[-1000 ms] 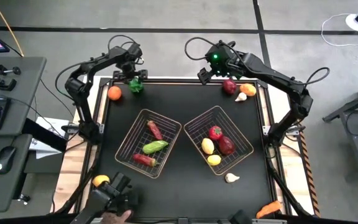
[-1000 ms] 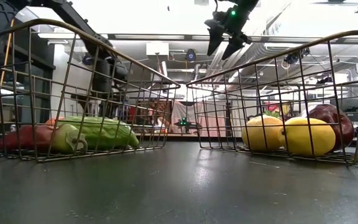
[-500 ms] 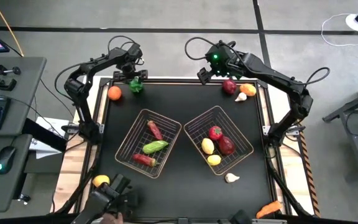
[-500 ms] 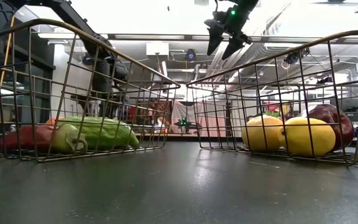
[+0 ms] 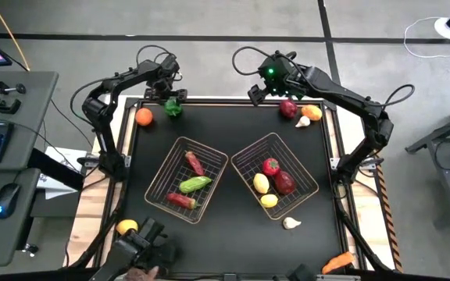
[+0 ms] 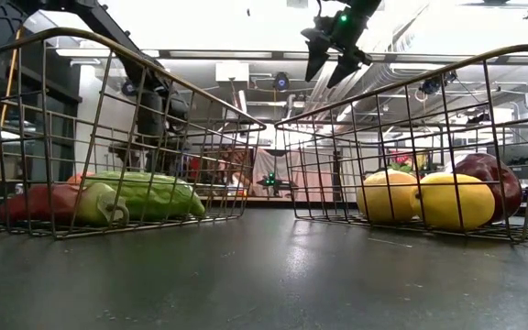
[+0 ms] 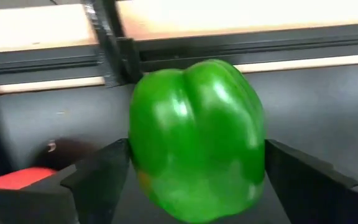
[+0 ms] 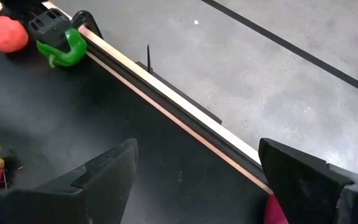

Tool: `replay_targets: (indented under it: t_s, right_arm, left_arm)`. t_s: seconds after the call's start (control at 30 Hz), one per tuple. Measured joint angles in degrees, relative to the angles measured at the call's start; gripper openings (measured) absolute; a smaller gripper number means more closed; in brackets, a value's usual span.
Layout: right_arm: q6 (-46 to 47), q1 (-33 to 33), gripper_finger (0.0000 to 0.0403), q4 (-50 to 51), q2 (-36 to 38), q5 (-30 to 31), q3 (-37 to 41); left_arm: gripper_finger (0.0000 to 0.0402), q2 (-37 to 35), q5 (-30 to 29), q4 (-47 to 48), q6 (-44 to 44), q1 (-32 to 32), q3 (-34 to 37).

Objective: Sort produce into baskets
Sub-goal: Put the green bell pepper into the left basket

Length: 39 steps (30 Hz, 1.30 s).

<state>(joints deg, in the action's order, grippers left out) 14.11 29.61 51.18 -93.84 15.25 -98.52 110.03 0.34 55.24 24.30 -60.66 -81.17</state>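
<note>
the green bell pepper (image 7: pixel 196 140) sits between the left gripper (image 7: pixel 191 180) fingers, clasped; right gripper (image 8: pixel 229 180) hangs spread, empty.

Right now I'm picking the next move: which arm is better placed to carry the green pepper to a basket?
Left. The left gripper is shut on the green bell pepper at the table's far edge. The right gripper is open, holding nothing.
</note>
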Motion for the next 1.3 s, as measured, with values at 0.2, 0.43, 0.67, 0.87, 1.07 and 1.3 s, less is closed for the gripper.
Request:
replay_targets:
  t_s: [0.2,0.43,0.67,0.87,1.07,1.3]
  right_arm:
    - [0.0,0.0,0.0329,0.0,0.02,0.0,0.0]
    - [0.02,0.0,0.0329,0.02,0.02,0.0,0.0]
    - [0.44,0.0,0.0329,0.04,0.02,0.0,0.0]
    - [0.44,0.0,0.0329,0.07,0.02,0.0,0.0]
    - [0.44,0.0,0.0329,0.09,0.02,0.0,0.0]
    - [0.44,0.0,0.0329,0.12,0.02,0.0,0.0]
  left_arm:
    - [0.0396,0.39,1.15,-1.61,0.25,-0.02,0.2]
    - [0.0395,0.27,0.57,-2.09,3.95,0.33,0.11]
    - [0.0395,0.23,0.24,-1.31,6.02,1.63,0.11]
    - [0.0395,0.1,-0.22,-1.26,8.38,2.27,3.15]
    - [0.0395,0.1,-0.2,-2.8,11.05,2.71,7.12]
    - [0.0395,-0.07,-2.13,-4.52,9.68,2.56,7.05]
